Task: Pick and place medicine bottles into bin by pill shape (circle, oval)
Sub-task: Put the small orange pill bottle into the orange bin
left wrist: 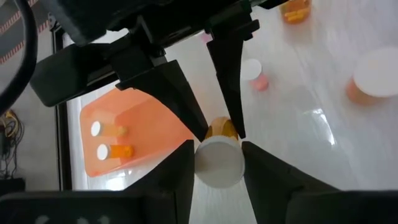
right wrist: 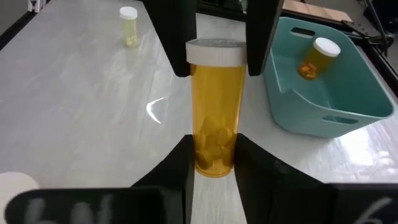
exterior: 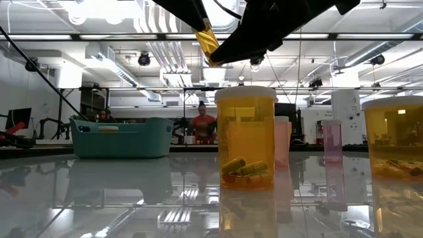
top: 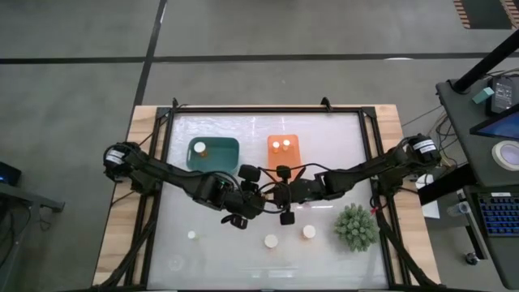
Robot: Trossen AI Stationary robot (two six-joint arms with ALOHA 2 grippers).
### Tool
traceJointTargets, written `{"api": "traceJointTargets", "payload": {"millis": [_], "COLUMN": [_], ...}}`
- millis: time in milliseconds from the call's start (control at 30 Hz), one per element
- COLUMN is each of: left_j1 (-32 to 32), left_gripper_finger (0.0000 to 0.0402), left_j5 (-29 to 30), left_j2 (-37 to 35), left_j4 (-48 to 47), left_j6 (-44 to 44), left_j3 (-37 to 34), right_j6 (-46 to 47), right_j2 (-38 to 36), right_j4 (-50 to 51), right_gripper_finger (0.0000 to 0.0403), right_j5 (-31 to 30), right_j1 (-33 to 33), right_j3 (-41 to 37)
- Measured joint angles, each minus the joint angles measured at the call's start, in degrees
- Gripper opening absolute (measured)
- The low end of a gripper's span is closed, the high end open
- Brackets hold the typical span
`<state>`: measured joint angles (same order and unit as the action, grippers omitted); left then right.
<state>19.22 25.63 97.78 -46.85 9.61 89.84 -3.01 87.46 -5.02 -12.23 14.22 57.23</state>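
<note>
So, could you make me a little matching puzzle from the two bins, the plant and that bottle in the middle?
Things:
1. teal bin
2. orange bin
3. spiky plant
4. held bottle

States:
A. holds two bottles
B. gripped by both the left gripper and the right gripper
C. holds one bottle
D. stands on the table, on the right arm's side

Pairs: 1-C, 2-A, 3-D, 4-B

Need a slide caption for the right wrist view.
Right gripper grips the base of the amber pill bottle, left gripper clamps its white cap; teal bin alongside holds a capped bottle.
</note>
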Motion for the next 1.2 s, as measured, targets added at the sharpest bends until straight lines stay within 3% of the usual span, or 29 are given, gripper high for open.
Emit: {"api": "traceJointTargets", "payload": {"millis": [200, 433, 733, 967, 1200], "left_j1": [0.00, 0.27, 0.93, 1.14, 1.14], "left_gripper_finger": [0.0155, 0.0217, 0.0233, 0.0233, 0.0233], "left_j5": [0.21, 0.33, 0.40, 0.34, 0.50], "left_j2": [-0.32, -2.36, -9.52, -15.35, -18.53], "left_j4": [0.24, -0.91, 0.35, 13.75, 38.71], "left_j6": [-0.02, 0.29, -1.61, -1.77, -1.75], "left_j3": [0.00, -0.23, -3.95, -14.72, -27.93], "right_j6": [0.00, -0.11, 0.66, 0.19, -1.50], "right_j2": [0.00, -0.26, -4.99, -7.48, -6.77], "right_j4": [-0.14, 0.68, -0.24, -10.81, -23.47], "right_gripper_finger": [0.0106, 0.0096, 0.0096, 0.0097, 0.0097], "right_j5": [0.22, 0.34, 0.24, 0.20, 0.20], "right_j1": [0.00, 0.06, 0.15, 0.57, 0.55], "right_j3": [0.00, -0.77, -5.01, -9.64, -12.52]}}
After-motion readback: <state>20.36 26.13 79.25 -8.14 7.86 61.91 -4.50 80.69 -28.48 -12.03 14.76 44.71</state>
